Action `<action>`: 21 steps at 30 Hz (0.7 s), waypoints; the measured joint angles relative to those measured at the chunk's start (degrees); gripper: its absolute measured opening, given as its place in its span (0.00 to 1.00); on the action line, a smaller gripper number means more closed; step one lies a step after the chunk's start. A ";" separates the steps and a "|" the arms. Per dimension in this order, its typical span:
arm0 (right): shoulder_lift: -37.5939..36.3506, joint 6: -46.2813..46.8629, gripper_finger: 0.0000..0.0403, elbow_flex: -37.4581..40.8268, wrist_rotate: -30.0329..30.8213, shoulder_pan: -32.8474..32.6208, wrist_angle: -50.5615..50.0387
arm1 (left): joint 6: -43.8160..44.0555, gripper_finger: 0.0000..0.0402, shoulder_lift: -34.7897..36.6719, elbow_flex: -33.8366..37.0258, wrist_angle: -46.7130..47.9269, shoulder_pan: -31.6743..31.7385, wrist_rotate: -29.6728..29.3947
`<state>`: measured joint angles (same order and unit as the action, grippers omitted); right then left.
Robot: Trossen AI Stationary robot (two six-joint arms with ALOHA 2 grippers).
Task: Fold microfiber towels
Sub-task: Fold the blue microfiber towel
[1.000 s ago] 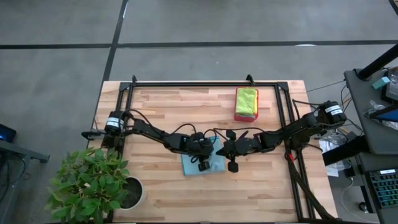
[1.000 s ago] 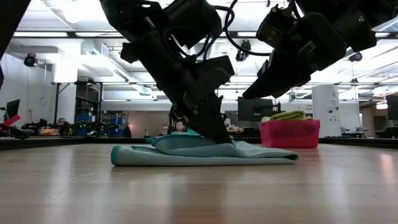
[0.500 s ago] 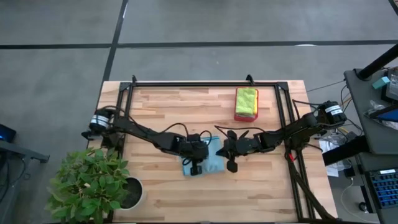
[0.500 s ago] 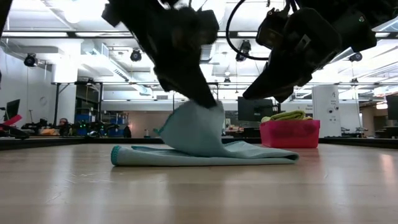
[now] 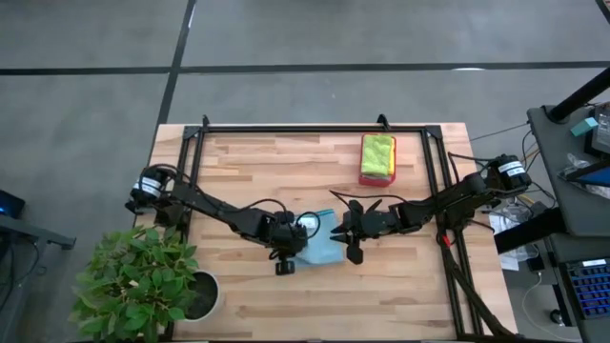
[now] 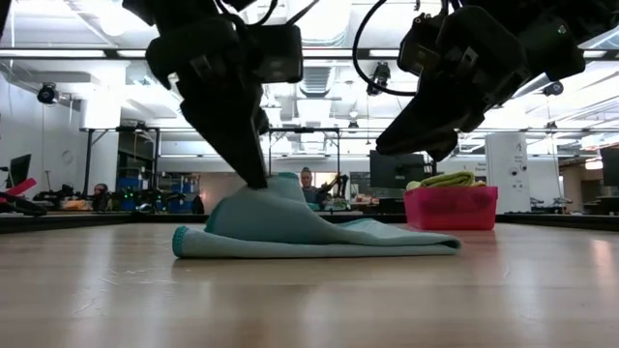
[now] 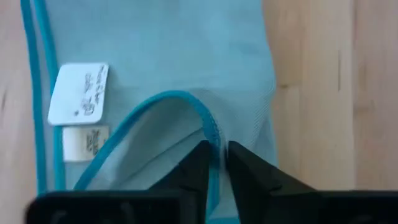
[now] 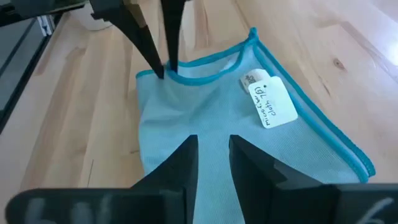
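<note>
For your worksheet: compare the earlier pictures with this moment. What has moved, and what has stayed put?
The left hand, pinching the light blue towel's edge, dragged that fold toward the table's left side. The right hand stayed hovering above the towel. The pink tray with folded towels did not move.

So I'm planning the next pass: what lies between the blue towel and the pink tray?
Only bare wooden tabletop separates the blue towel from the pink tray, seen in the high view.

Soft matt cloth towel (image 5: 322, 250) — smooth wooden table (image 5: 248, 171).
</note>
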<state>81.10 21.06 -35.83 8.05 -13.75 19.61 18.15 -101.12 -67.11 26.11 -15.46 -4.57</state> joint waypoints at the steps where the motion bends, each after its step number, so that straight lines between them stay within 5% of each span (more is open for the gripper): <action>1: 0.00 0.04 0.21 0.00 0.00 -0.01 -0.04 | 0.00 0.13 0.02 0.00 0.53 0.00 0.00; 5: 0.00 0.09 0.22 0.00 -0.04 -0.01 -0.04 | 2.32 0.26 0.02 0.00 2.94 -0.31 3.29; 11: 0.00 -0.31 0.20 0.00 -0.04 0.00 -0.02 | 3.83 0.38 0.02 0.00 4.85 -0.52 16.38; 17: 0.00 -1.55 0.18 0.00 -0.02 -0.01 0.82 | 4.04 0.38 0.02 0.00 4.91 -1.18 16.83; 21: 0.00 -2.83 0.17 0.00 -0.02 0.00 0.88 | 7.69 0.38 0.02 0.11 4.89 -1.19 9.05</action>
<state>81.10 18.23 -35.83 8.03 -13.74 20.49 25.84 -101.10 -67.00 31.00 -16.65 4.47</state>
